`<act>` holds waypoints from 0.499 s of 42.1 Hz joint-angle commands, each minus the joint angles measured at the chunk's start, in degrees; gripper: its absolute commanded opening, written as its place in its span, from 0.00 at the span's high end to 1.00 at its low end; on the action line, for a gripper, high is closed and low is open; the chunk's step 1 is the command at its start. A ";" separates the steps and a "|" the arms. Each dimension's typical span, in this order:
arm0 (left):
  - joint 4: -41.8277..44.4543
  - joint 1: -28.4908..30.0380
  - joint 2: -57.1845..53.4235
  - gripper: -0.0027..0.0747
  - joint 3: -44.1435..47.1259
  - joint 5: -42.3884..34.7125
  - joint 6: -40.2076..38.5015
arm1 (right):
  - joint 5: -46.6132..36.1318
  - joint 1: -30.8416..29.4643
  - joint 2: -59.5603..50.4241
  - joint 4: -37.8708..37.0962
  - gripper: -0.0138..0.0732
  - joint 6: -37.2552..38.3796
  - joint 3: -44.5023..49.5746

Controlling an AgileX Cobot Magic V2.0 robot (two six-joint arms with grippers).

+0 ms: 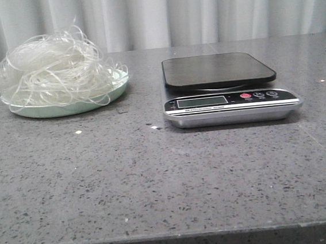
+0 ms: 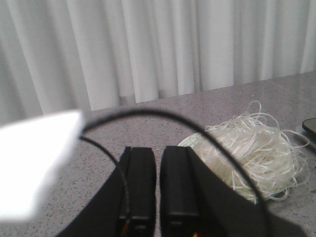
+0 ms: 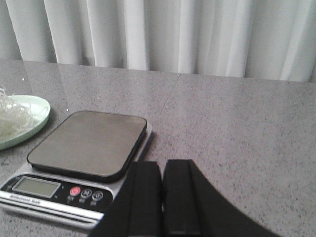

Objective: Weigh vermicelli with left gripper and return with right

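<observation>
- Nothing is weighed yet, by the look of things: the vermicelli [image 1: 53, 66] is sitting heaped on the pale green plate [image 1: 69, 108] at the left of the surface [image 1: 157, 180], strands spilling over the rim.
- The scale [image 1: 226, 90] is standing right of the plate, apart from it, its dark platform bare.
- The left hand [image 2: 158, 182] is hovering near the noodles, fingers nearly together, gripping nothing.
- The right hand [image 3: 162, 197] is waiting just beside the scale, fingers likewise closed, empty.
- The lift, the weighing and the return are all remaining.
- The surface is showing grey speckled stone; pale pleated curtains [image 1: 198, 9] are hanging behind.
</observation>
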 commanded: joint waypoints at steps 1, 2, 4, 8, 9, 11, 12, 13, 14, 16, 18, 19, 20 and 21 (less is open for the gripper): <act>-0.98 -0.21 0.31 0.78 -1.71 -4.44 -0.73 | -4.92 -0.30 -0.40 -0.48 0.66 -0.49 -0.78; -0.98 -0.21 0.31 0.78 -1.71 -4.44 -0.73 | -4.92 -0.30 -0.40 -0.48 0.66 -0.49 -0.75; -0.98 -0.21 0.31 0.78 -1.71 -4.44 -0.73 | -5.03 -0.30 -0.40 -0.48 0.66 -0.49 -0.76; -0.98 -0.21 0.31 0.78 -1.71 -4.44 -0.73 | -4.65 -0.30 -0.40 -0.48 0.67 -0.49 -0.76; -0.98 -0.21 0.31 0.78 -1.71 -4.44 -0.73 | -4.34 -0.30 -0.40 -0.48 0.67 -0.49 -0.76; -0.98 -0.21 0.31 0.78 -1.71 -4.44 -0.73 | -3.86 -0.30 -0.40 -0.48 0.67 -0.49 -0.76; -0.98 -0.21 0.31 0.78 -1.71 -4.44 -0.73 | -3.81 -0.30 -0.40 -0.48 0.67 -0.49 -0.76; -0.98 -0.21 0.31 0.78 -1.71 -4.44 -0.73 | -3.81 -0.30 -0.40 -0.48 0.67 -0.49 -0.76; -0.98 -0.21 0.31 0.78 -1.71 -4.44 -0.73 | -3.64 -0.30 -0.40 -0.48 0.67 -0.49 -0.76; -0.98 -0.21 0.31 0.78 -1.71 -4.44 -0.73 | -3.49 -0.30 -0.40 -0.48 0.67 -0.49 -0.76; -0.98 -0.21 0.31 0.78 -1.71 -4.44 -0.73 | -3.35 -0.30 -0.40 -0.48 0.67 -0.49 -0.76; -0.98 -0.21 0.31 0.78 -1.71 -4.44 -0.73 | -3.35 -0.30 -0.40 -0.48 0.67 -0.49 -0.76; -0.98 -0.21 0.31 0.78 -1.71 -4.44 -0.73 | -3.35 -0.30 -0.40 -0.48 0.67 -0.49 -0.76; -0.98 -0.21 0.31 0.78 -1.71 -4.44 -0.73 | -3.35 -0.30 -0.40 -0.48 0.67 -0.49 -0.76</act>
